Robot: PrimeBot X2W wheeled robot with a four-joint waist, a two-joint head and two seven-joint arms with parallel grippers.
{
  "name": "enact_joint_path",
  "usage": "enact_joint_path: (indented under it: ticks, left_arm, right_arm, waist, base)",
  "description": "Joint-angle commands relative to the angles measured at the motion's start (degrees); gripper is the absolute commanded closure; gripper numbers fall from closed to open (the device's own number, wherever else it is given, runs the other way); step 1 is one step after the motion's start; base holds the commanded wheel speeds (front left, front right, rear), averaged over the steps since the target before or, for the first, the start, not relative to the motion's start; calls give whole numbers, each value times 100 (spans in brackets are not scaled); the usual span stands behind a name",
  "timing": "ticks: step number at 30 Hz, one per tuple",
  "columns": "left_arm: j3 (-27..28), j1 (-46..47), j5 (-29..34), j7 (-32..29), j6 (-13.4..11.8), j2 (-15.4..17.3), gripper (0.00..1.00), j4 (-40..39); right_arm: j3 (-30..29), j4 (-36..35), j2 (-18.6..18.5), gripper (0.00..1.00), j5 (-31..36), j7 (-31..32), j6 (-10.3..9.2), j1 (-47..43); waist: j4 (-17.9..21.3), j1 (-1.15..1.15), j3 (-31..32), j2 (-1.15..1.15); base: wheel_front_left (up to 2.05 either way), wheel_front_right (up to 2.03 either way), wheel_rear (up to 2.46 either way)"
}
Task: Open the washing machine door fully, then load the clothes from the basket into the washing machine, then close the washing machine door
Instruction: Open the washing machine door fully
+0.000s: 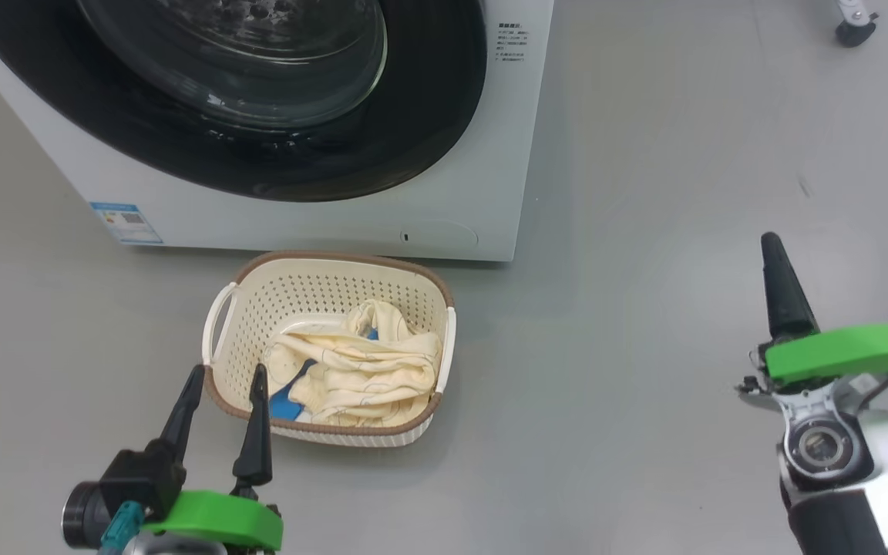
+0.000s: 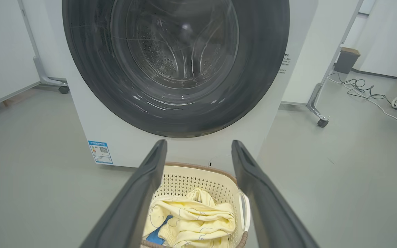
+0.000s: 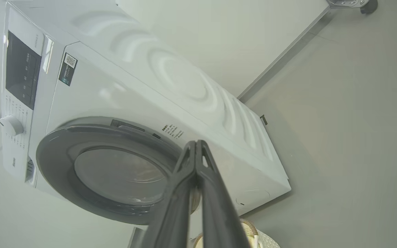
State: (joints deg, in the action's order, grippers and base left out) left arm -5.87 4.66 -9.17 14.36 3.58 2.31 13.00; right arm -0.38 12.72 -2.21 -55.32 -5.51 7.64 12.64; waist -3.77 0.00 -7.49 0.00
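White washing machine (image 1: 321, 223) stands on the grey floor (image 1: 644, 324) ahead of us. The washing machine door (image 1: 436, 116) — black glossy rim, glass bowl — is closed, flush with the front in the right wrist view. We see the basket (image 1: 321, 289) on the floor just in front of the machine, below the door's lower edge; whether it touches the cabinet we cannot tell. The clothes (image 1: 371, 370) are bunched inside it, cream-yellow with a blue patch, piled toward its near right side. Our left gripper (image 1: 228, 371) is spread wide and empty. In the head view its fingertips hover at the basket's near left corner, one outside the rim and one over the inside, pointing toward the machine. Our right gripper (image 1: 771, 247) is off to the right over the floor, well apart from the basket, fingers pressed together tip to tip with nothing between them. Blue label (image 1: 126, 222) sits on the machine's lower left front corner.
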Motion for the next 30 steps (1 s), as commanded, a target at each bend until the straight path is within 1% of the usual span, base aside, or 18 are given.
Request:
enact_joint_path:
  ticks: [1, 4, 8, 14, 22, 26, 30]
  left_arm:
    - [157, 293, -25, 63, 24, 57, 0, -151]
    - [120, 376, -35, 63, 23, 57, 0, -177]
    - [89, 479, -53, 63, 19, 57, 0, -229]
    - [-7, 596, -107, 63, 2, 57, 0, -255]
    - [-184, 782, -190, 63, -20, 57, 0, -352]
    - [-278, 857, -235, 63, -45, 57, 0, -375]
    - [-449, 981, -283, 63, -67, 57, 0, -369]
  right_arm:
    - [19, -196, -66, 100, -238, 151, -15, 374]
    - [-210, -220, -66, 100, -610, 498, -15, 624]
    - [-482, -271, -110, 100, -817, 951, -15, 1007]
    - [-696, -244, -253, 100, -625, 1389, -15, 1516]
    - [-771, -229, -213, 100, -397, 1985, -15, 2245]
    - [-837, -119, -181, 100, -433, 2228, -15, 2572]
    - [-1090, 203, -147, 100, -671, 2465, -15, 3061]
  waist:
    - [-78, 0, -88, 0]
    - [-167, 0, -207, 0]
    - [-286, 0, -384, 0]
    - [-458, 0, -658, 0]
    - [-726, 0, -1080, 0]
    - [-820, 0, -1238, 0]
    - [-952, 0, -1424, 0]
  base:
    - [0, 0, 0]
    - [0, 0, 0]
    - [0, 0, 0]
    - [0, 0, 0]
    - [0, 0, 0]
    - [0, 0, 0]
    - [0, 0, 0]
